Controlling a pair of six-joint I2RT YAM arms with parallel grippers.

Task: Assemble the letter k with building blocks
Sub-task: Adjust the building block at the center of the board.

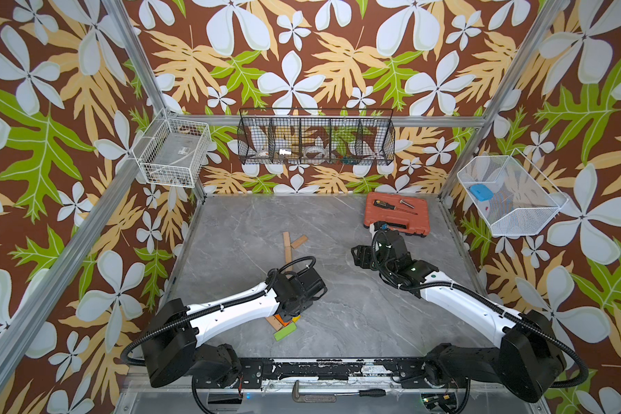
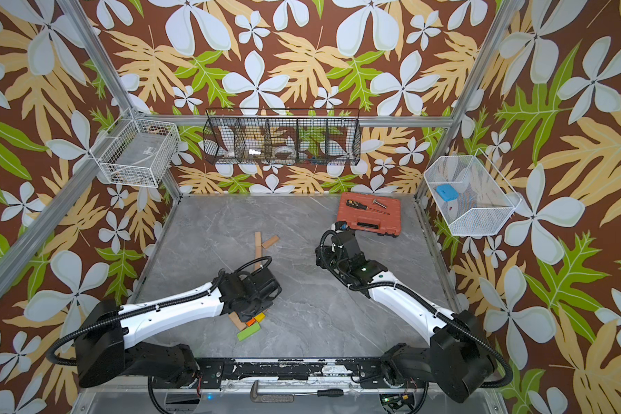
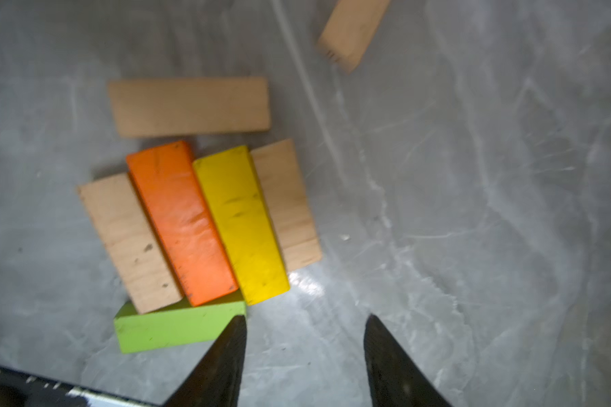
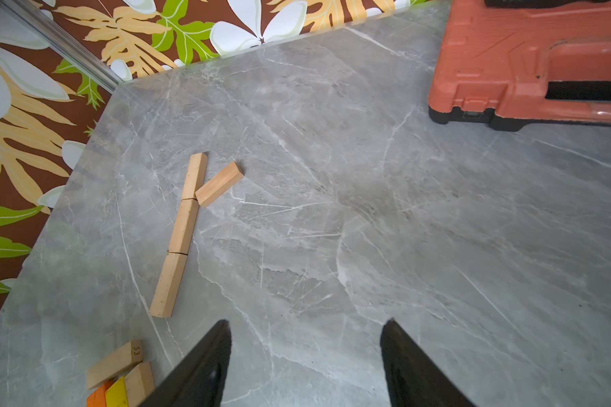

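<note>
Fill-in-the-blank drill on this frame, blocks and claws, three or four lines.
The k's upright row holds ___ plain planks.
The orange block lies between a plain plank and the ___ block.
The orange block's end overlaps the ___ block.
The left claw grips ___.
Missing: three; yellow; green; nothing.

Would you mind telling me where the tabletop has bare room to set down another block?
Bare table lies between the line of planks and the tool case, and in front of the right gripper. It is crowded at the block pile by the left gripper.
</note>
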